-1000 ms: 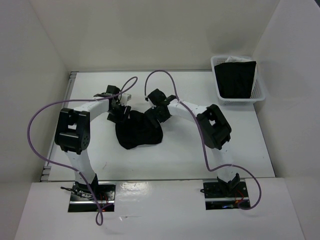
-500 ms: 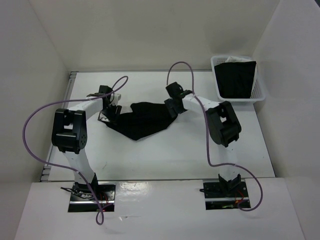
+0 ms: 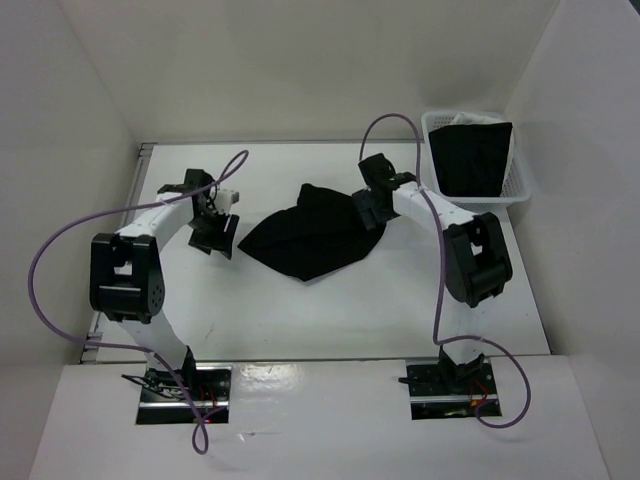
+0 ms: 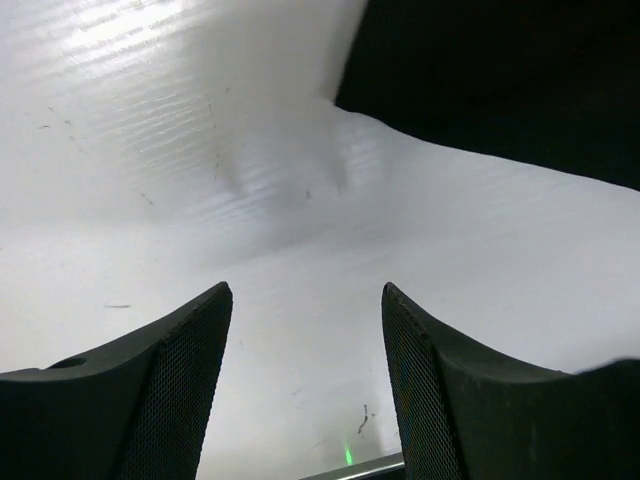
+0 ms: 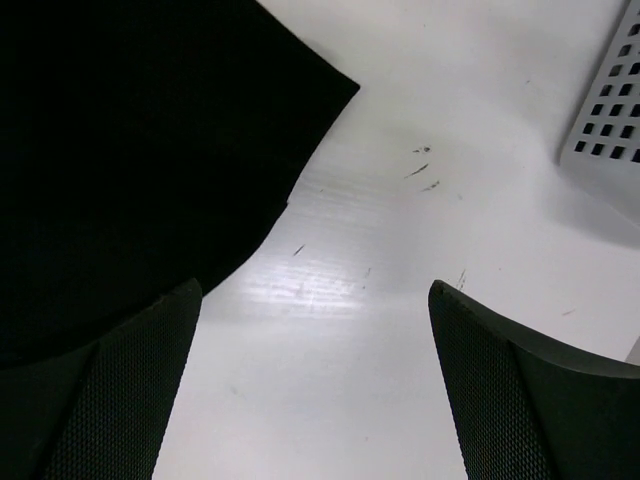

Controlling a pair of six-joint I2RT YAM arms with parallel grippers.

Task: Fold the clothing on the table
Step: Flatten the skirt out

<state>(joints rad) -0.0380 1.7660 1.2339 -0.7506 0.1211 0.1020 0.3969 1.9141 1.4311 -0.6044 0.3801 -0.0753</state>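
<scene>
White mesh basket (image 3: 480,199) far right corner, holding black cloth (image 3: 470,160).

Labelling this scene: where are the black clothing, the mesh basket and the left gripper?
clothing (image 3: 315,232): top view, middle of the black fabric.
mesh basket (image 3: 478,201): top view, on its near wall.
left gripper (image 4: 306,295): left wrist view, midway between its open fingertips.

A plain matte black garment of soft fabric (image 3: 310,235) lies spread in a rough, creased triangle on the flat white rectangular tabletop (image 3: 300,310). It sits between the two tools. Its left tip lies near the left gripper (image 3: 213,238) but apart from it. Its upper right corner reaches the right gripper (image 3: 372,210), and the cloth's curved edge runs past that gripper's left finger.
</scene>
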